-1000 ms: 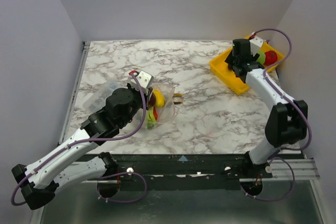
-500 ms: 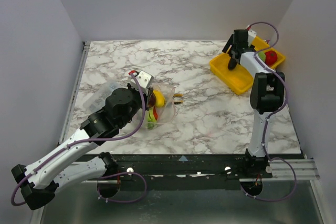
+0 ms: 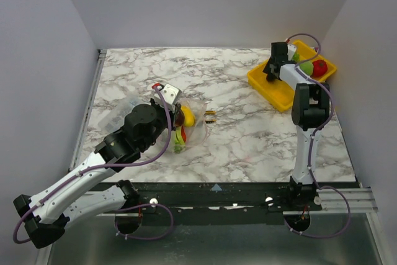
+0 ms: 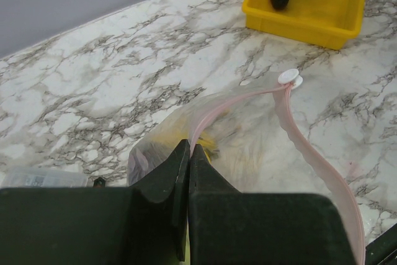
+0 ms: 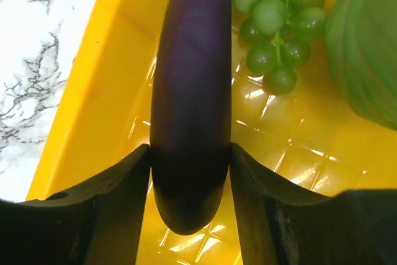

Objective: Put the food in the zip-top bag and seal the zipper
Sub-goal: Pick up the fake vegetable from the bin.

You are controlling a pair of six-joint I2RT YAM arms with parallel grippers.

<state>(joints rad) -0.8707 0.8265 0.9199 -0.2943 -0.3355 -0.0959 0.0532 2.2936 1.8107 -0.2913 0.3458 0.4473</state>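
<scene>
The clear zip-top bag (image 3: 188, 122) lies at mid-left of the table with a yellow lemon (image 3: 187, 115) and red and green pieces inside. My left gripper (image 4: 188, 148) is shut on its pink zipper strip (image 4: 298, 138), which curves off to the right toward a white slider (image 4: 289, 77). My right gripper (image 5: 191, 153) is down in the yellow tray (image 3: 274, 85), both fingers pressed against the sides of the dark purple eggplant (image 5: 192, 85). Green grapes (image 5: 273, 17) and a large green piece (image 5: 369, 41) lie beside it.
The yellow tray (image 5: 87, 122) stands at the far right of the table, with a red fruit (image 3: 319, 67) in its far end. A small rigid clear box (image 3: 121, 111) lies left of the bag. A small dark and yellow object (image 3: 210, 116) lies right of the bag.
My right arm has lowered its gripper into the tray, over the eggplant. The left arm and the bag have not moved.
</scene>
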